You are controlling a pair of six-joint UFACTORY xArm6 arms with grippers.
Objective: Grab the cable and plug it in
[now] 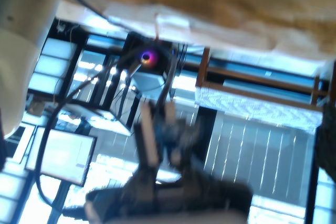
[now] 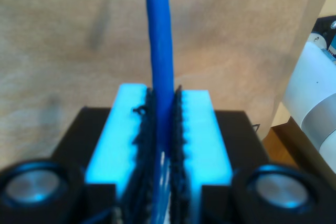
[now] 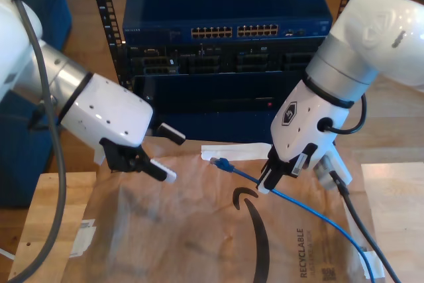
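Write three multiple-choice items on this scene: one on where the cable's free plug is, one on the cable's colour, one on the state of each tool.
1. Where is the plug of the cable in the exterior view?
A. Seated in a port of the switch
B. In the air above the brown paper, short of the switch
C. Lying on the wooden table at that view's right

2. What colour is the cable?
A. Bright blue
B. Grey
C. Black

3. How do the tools stand?
A. Both open
B. Both shut on the cable
C. My second gripper shut on the cable, my first gripper open

Key: 1 B, the plug hangs over the brown paper, in front of the switch. 2 A, it is blue in the second wrist view and the exterior view. 3 C, the pads pinch the cable; the other tool's fingers are spread with nothing between them.
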